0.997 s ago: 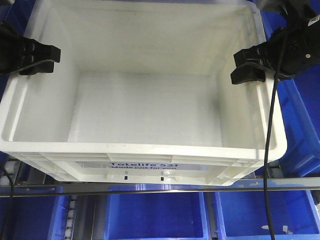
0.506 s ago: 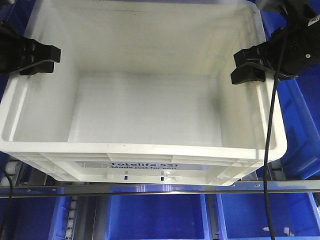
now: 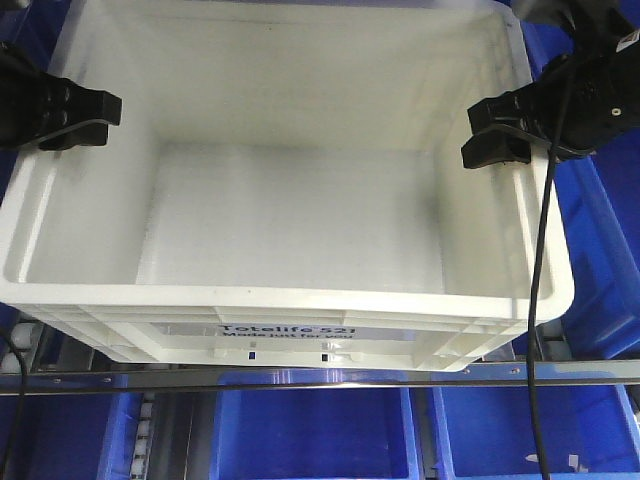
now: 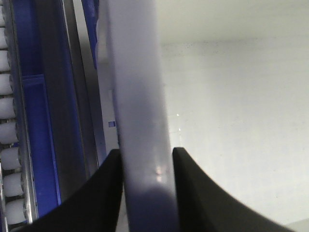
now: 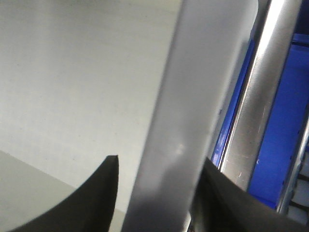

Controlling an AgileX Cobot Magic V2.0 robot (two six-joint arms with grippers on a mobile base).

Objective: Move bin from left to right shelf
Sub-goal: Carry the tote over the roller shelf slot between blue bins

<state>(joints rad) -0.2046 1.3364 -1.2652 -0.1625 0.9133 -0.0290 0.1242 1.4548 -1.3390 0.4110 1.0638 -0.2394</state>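
Note:
The white bin [image 3: 300, 220], printed "Totelife 521" on its front side, fills the front view and is empty inside. My left gripper [image 3: 100, 115] is at the bin's left rim and my right gripper [image 3: 485, 135] is at its right rim. In the left wrist view the gripper [image 4: 145, 154] is shut on the rim [image 4: 137, 72], with both black fingers against it. In the right wrist view the gripper [image 5: 161, 162] straddles the rim [image 5: 203, 72]. Its outer finger touches the rim and a thin gap shows at its inner finger.
A metal shelf rail [image 3: 300, 377] runs under the bin's front. Blue bins stand below [image 3: 310, 440] and to the right [image 3: 600, 250]. A black cable [image 3: 540, 300] hangs over the right rim. White rollers [image 4: 7, 111] line the left; a steel bar [image 5: 256, 96] runs beside the right rim.
The shelf rail and the blue bins below have shifted slightly in the frame. The white bin and both grippers keep their places in the view.

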